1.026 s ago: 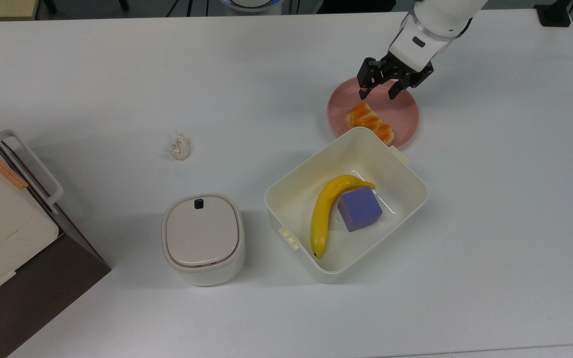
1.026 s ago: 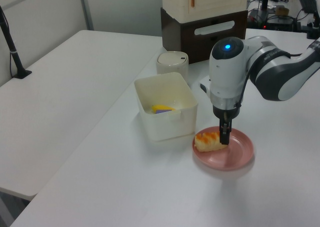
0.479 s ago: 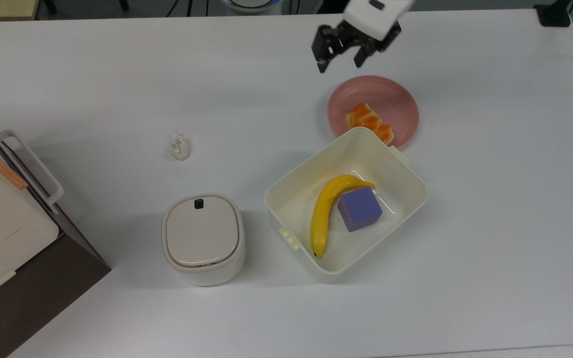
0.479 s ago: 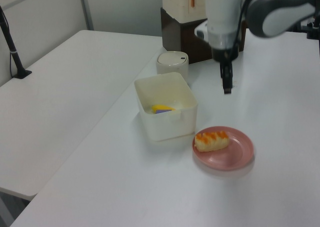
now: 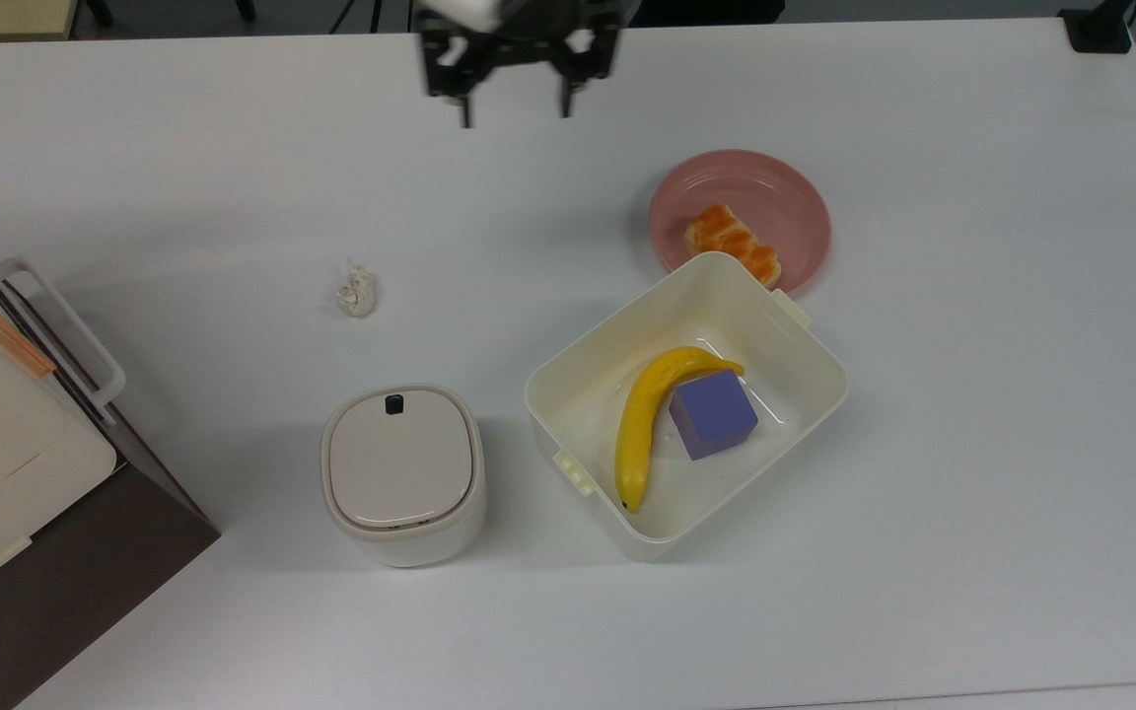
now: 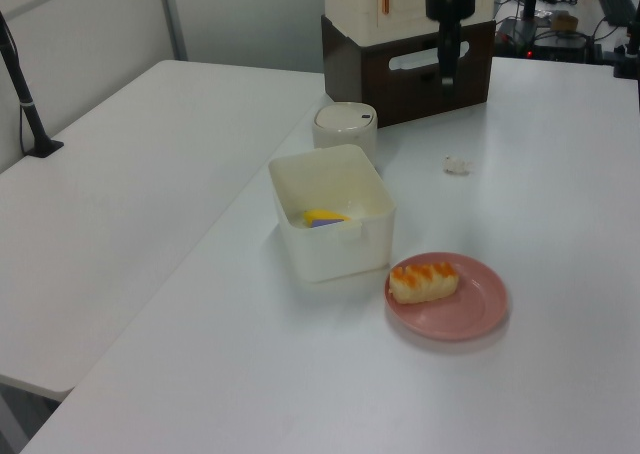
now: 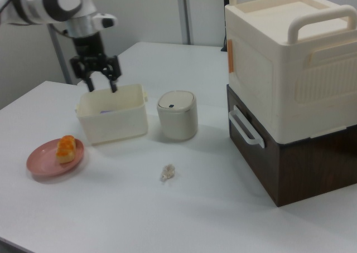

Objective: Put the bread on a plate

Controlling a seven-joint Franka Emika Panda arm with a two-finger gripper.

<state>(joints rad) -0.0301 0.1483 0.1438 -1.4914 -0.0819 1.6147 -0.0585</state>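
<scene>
Top view: orange-glazed bread (image 5: 732, 246) lies on the pink plate (image 5: 791, 201); pincer (image 5: 517, 113), fingers spread wide, holds nothing, well apart.

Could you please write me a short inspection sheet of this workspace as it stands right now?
Surface: white table, flat, no spills seen.
Job's things: bread lies on the pink plate, on the half nearest the cream tub.
Clutter: banana and purple cube inside the tub; lidded cream canister on the top view's left of the tub; small whitish lump alone on the table.
Gripper: gripper open, holding nothing, raised above the table, well apart from the plate.
Cables: nothing seen on the table.
Surroundings: cream carrier box stacked on a dark brown box at the table's edge.
</scene>
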